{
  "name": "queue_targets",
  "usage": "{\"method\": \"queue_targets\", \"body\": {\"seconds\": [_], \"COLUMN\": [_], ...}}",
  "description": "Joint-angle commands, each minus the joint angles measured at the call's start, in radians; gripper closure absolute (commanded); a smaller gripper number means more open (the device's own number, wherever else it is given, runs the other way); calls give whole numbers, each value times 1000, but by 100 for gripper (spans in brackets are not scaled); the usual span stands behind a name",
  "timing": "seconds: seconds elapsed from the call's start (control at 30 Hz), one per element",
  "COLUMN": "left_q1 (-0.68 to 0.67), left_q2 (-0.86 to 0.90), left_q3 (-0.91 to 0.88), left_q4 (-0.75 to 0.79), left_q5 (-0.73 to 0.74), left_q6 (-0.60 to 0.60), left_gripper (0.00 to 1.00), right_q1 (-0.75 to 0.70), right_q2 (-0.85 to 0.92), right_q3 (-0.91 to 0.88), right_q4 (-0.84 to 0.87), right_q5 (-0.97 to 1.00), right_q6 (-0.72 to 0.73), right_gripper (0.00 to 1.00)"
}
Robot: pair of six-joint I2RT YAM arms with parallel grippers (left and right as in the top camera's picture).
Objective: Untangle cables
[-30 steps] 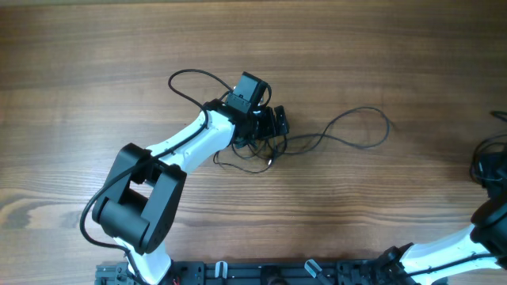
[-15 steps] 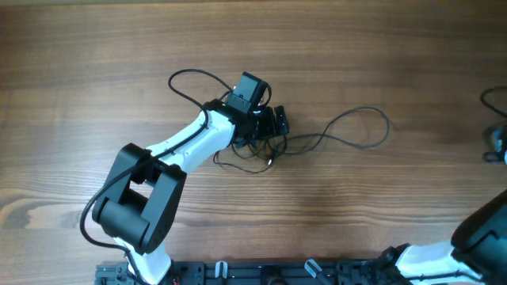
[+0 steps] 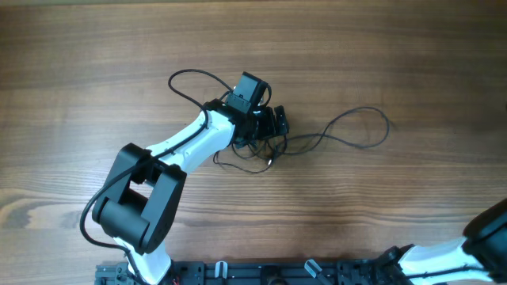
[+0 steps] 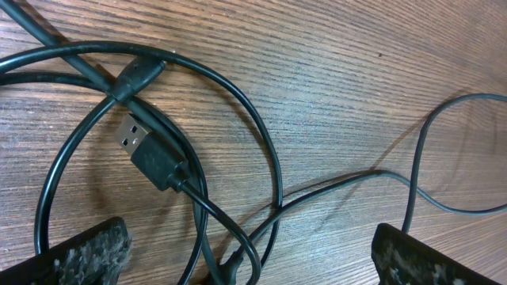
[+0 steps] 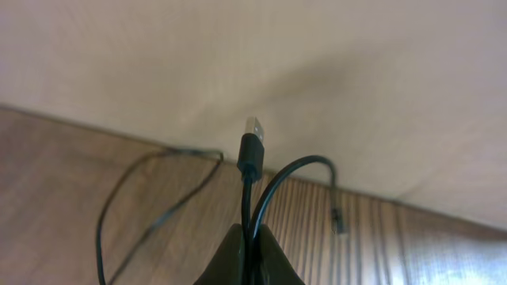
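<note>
Blind spots
I lose part of the cables (image 3: 358, 111) under my left hand (image 3: 268, 127); the right arm (image 3: 475, 245) is cropped overhead.

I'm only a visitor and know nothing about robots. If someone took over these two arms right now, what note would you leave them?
Left gripper: jaws open, low over the tangle mid-table, holding nothing.
Right gripper: jaws shut on one cable, raised off the table, USB plug pointing up; out of the overhead view.
Done: that one cable appears separated from the rest.
Left: the tangle's cords cross each other, with a long loop trailing right. Set the held cable down apart, then pull out the others.
</note>
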State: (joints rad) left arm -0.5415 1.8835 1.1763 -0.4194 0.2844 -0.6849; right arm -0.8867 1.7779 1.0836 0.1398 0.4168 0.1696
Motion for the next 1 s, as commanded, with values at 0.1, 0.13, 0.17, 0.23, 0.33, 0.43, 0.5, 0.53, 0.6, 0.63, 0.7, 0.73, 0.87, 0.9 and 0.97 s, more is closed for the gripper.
{"method": "queue_targets", "body": {"seconds": [0.1, 0.13, 0.17, 0.23, 0.33, 0.43, 0.5, 0.53, 0.6, 0.63, 0.7, 0.73, 0.87, 0.9, 0.97], "left_q1": [-2, -2, -2, -2, -2, -2, -2, -2, -2, -2, -2, -2, -2, -2, -2], "left_q2": [11, 11, 11, 11, 11, 11, 11, 11, 11, 11, 11, 11, 11, 11, 11], "left_q3": [2, 2, 2, 2, 2, 2, 2, 2, 2, 2, 2, 2, 2, 2, 2], "left_q4": [0, 0, 0, 0, 0, 0, 0, 0, -1, -1, -1, -1, -1, 0, 0], "left_q5": [-13, -13, -13, -13, -13, -13, -13, -13, -13, -13, -13, -13, -13, -13, -13], "left_q6": [19, 19, 19, 19, 20, 20, 20, 19, 20, 20, 20, 20, 20, 20, 20], "left_gripper": [0, 0, 0, 0, 0, 0, 0, 0, 0, 0, 0, 0, 0, 0, 0], "right_q1": [-25, -25, -24, -24, -23, -18, -13, -13, -13, -13, -13, -13, -14, -14, -14], "right_q2": [205, 225, 237, 234, 195, 96, 22, -19, -35, -34, -14, 1, 103, 135, 200], "right_q3": [5, 5, 5, 5, 6, 6, 6, 6, 6, 6, 5, 5, 5, 5, 5], "right_q4": [31, 26, 9, -3, -49, -97, -111, -124, -140, -173, -216, -216, -206, -195, -174], "right_q5": [-175, -203, -233, -243, -243, -245, -267, -295, -337, -357, -362, -368, -366, -365, -366], "right_q6": [-13, -13, -13, -13, -13, -13, -13, -10, -12, -14, -12, -12, -13, -13, -13], "right_gripper": [77, 51, 22, 0, 0, 0, 0, 0, 7, 16, 53, 53, 35, 37, 42]}}
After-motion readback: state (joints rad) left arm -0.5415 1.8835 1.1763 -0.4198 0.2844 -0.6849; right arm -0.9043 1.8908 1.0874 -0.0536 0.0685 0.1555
